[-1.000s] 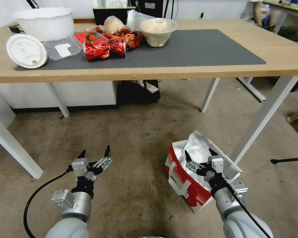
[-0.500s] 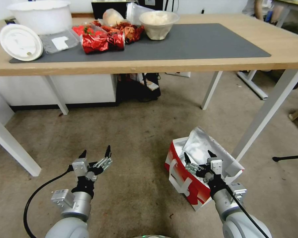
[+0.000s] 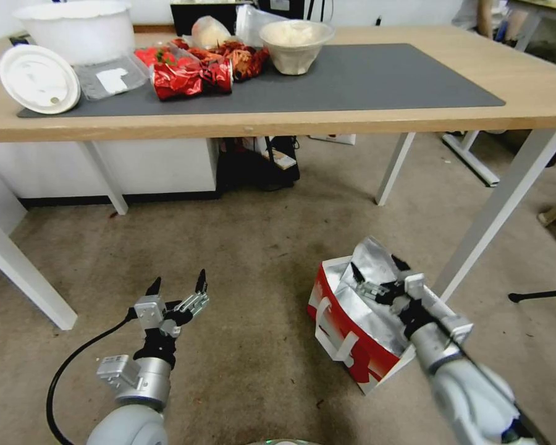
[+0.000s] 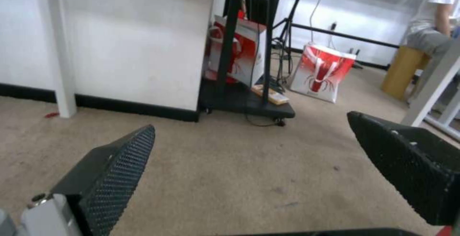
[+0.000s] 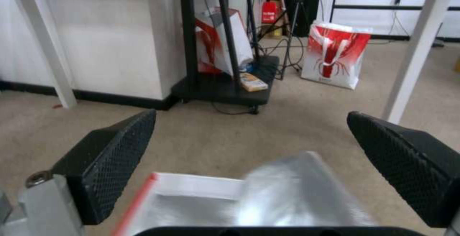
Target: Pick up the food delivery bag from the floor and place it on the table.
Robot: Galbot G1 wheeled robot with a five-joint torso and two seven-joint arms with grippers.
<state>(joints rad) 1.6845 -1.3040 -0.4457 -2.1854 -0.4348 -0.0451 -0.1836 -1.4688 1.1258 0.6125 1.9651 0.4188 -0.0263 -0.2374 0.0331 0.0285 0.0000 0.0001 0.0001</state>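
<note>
The food delivery bag (image 3: 352,324) stands on the floor (image 3: 253,259) just in front of the bench's (image 3: 537,93) near right leg, its mouth open and a crumpled flap of silver foil lining sticking up out of it. The right pincer (image 3: 377,275) hovers over that open mouth with its jaws apart, close to the foil flap but gripping nothing; the right wrist view looks down between the 2 spread fingers (image 5: 110,157) at the foil (image 5: 297,193) and the white rim. The left pincer (image 3: 176,288) is held low over bare floor, well apart from the bag, jaws also apart and empty. The bag looks like thin paper with foil inside, so it is probably light, soft-walled and easy to crush or tear; the foil flap would likely slip or rip if pinched alone. The better hold seems to be the white strap handle (image 3: 336,346) on the red side facing the robot, or the stiffer folded rim beside it. Whether anything inside adds weight cannot be told. Counted: 1 bag by the robot, 2 similar red-and-white bags (image 5: 335,54) farther off, 1 on the floor and 1 on the low shelf of a black cart, 1 dark mat (image 3: 352,80) on the bench, 2 bowls (image 3: 296,46), 1 round white lid (image 3: 38,78), and a crushed red can with a heap of red crayfish and strawberries behind it.
</note>
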